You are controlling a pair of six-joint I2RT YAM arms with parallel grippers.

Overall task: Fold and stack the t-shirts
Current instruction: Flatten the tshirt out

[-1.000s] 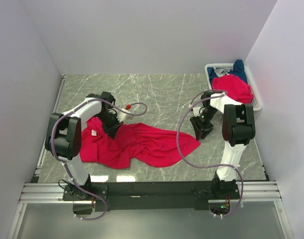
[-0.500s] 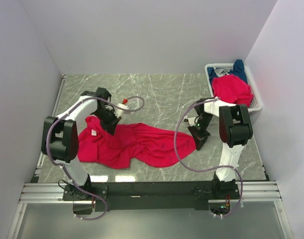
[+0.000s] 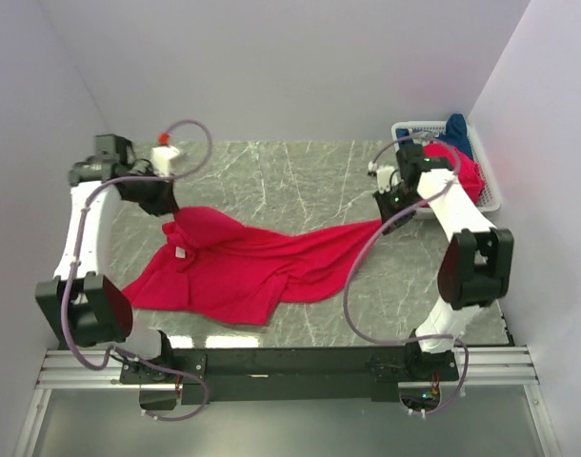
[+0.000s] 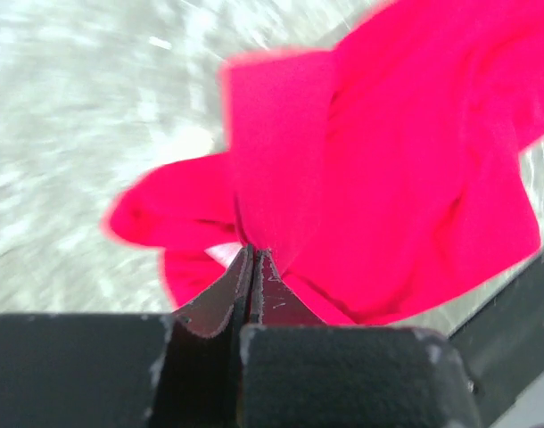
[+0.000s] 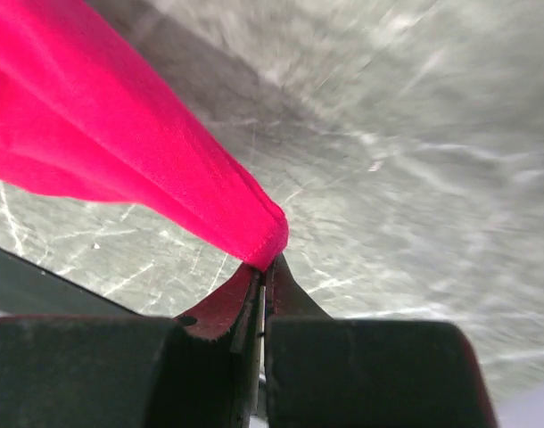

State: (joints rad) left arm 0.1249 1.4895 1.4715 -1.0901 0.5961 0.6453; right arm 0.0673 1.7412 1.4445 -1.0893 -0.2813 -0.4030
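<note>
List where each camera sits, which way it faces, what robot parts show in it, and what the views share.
Top external: above and behind the arms, looking down on the marble table; both arms and their bases show.
Left wrist: on the left arm, looking along the left gripper, shut on the red t-shirt, toward the table.
Right wrist: on the right arm, looking past the right gripper, shut on a shirt edge.
Shared: all three show that red t-shirt, pinched at both ends.

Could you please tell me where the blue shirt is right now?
In the top view, the blue shirt lies in the white basket at the table's far right corner, behind a red shirt.
</note>
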